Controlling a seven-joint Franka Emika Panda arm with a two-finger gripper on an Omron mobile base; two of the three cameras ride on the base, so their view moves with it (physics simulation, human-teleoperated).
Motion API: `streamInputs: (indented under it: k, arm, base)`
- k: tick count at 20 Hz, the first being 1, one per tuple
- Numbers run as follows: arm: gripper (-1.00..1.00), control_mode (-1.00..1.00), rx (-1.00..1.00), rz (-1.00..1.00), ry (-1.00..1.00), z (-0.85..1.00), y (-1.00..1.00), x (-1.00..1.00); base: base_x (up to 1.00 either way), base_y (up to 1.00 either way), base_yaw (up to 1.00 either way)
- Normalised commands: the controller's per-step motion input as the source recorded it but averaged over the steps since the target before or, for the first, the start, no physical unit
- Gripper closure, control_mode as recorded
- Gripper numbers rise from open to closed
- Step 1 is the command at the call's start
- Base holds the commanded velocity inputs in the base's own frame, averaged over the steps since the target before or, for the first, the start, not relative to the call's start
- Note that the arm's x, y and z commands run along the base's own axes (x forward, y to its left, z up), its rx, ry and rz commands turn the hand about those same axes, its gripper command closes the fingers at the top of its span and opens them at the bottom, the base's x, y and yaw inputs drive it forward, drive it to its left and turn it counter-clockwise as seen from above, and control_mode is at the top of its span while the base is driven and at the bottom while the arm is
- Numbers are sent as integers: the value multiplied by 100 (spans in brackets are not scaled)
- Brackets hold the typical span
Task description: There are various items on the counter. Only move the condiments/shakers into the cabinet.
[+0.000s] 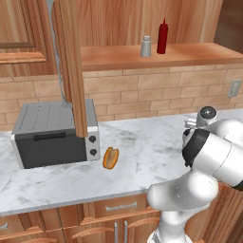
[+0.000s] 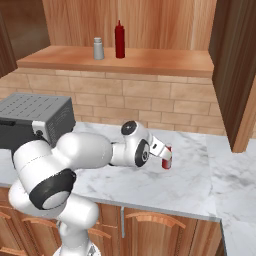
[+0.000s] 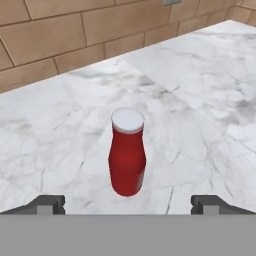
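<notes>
Red and upright, a squeeze bottle (image 3: 127, 157) with a pale flat cap stands on the white marble counter (image 3: 200, 120) straight ahead of the gripper (image 3: 128, 204). The two dark fingertips (image 3: 50, 204) sit far apart, one on either side of the bottle's base, with open marble between each tip and the red body; the pincer is spread wide and grips nothing.

From the right base view, the gripper (image 2: 164, 152) reaches out low over the counter (image 2: 190, 185) and the same red bottle (image 2: 167, 159) stands right at its tip, upright on the marble, well forward of the brick backsplash (image 2: 150, 100). Whether a finger touches the bottle there is too small to tell.

Farther from that bottle, along the counter toward the other end, a grey toaster oven (image 1: 52, 135) sits against the brick wall, and an orange-brown bun (image 1: 110, 157) lies on the marble just beside the oven's front corner, on the side nearer the bottle.

Above the bottle and behind it, on the long wooden shelf of the cabinet (image 1: 156, 59), a small grey shaker (image 1: 145, 46) and a second red bottle (image 1: 163, 37) stand upright side by side, close together, the shaker on the oven's side. A tall narrow wooden door (image 1: 73, 66) hangs open edge-on over the oven. Below the counter's front edge run wooden drawers (image 1: 118, 209) with metal handles.
</notes>
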Motion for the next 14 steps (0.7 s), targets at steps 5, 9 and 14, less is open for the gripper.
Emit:
streamInputs:
  k: [5,9,14]
  arm:
    - [-100,-100,0,0,0,-19,-11,13]
    - [-100,-100,0,0,0,-11,-12,15]
    - [-100,-100,0,0,0,-8,-11,17]
  base:
    - [0,0,0]
    - [0,0,0]
    - [0,0,0]
